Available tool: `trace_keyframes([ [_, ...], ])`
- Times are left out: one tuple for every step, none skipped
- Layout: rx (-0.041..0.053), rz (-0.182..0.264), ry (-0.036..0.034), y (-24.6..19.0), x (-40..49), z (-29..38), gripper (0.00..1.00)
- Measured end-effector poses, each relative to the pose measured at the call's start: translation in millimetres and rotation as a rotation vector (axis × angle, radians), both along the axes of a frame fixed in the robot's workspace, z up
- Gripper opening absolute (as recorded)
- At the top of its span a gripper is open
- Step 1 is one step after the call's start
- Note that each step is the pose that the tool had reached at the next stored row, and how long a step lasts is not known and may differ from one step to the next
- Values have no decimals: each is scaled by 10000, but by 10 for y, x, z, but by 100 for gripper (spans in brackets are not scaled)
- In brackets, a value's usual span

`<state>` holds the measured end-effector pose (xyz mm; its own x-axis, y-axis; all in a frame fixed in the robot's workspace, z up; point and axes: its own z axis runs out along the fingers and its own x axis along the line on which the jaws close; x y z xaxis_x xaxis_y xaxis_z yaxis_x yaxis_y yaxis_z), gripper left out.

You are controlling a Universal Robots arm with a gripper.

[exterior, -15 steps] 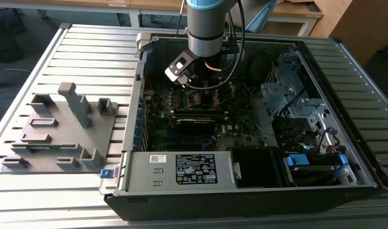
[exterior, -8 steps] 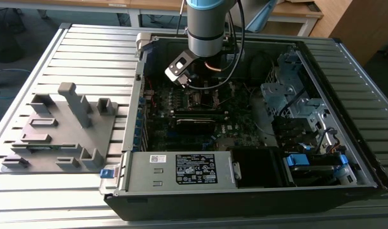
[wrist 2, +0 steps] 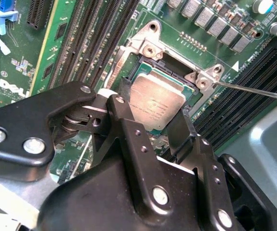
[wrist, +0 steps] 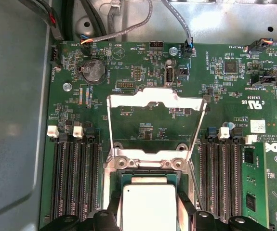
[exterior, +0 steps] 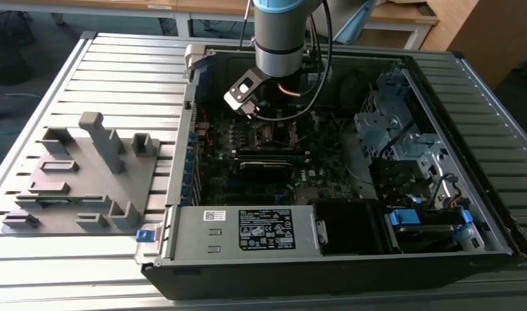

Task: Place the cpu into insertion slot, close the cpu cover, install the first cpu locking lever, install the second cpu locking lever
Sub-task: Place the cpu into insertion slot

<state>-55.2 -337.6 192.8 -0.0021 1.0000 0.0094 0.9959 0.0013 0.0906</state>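
The cpu (wrist 2: 156, 102), a small silver-topped square, sits between my black fingers (wrist 2: 125, 98) just over the insertion slot (wrist 2: 169, 67), whose dark frame shows around it. My gripper (wrist 2: 155, 109) is shut on the cpu's two opposite sides. In the first wrist view the cpu (wrist: 148, 204) lies in my gripper (wrist: 149, 211) above the insertion slot (wrist: 148, 178). The cpu cover (wrist: 155, 97) stands swung open beyond the slot. A thin locking lever (wrist 2: 254, 90) sticks out free beside the socket. In the exterior view my gripper (exterior: 265, 120) reaches down into the open computer case.
Long black memory slots (wrist: 75, 178) flank the socket on both sides. The case's metal walls (exterior: 470, 97) and a drive cage (exterior: 380, 123) surround the motherboard (exterior: 246, 175). A power supply (exterior: 246, 230) fills the near end. A grey fixture (exterior: 82, 175) stands on the table at the exterior view's left.
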Motion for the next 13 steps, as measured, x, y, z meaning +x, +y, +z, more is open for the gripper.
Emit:
trace_keyframes([
  [-1,-1,1,0,0,-2,54],
  [-3,-1,3,0,0,-4,54],
  [-3,-1,3,0,-1,-5,54],
  [-3,-1,3,0,-1,-6,54],
  [-2,-1,1,0,0,-7,54],
  [-1,-1,0,0,0,-7,54],
  [0,-1,0,0,0,-8,54],
  [0,-1,0,0,0,-8,54],
  [-1,-1,0,0,0,-8,54],
  [0,-1,0,0,0,-8,54],
  [0,-1,0,0,0,-8,54],
  [0,-1,0,0,0,-8,54],
  [0,-1,0,0,0,-8,54],
])
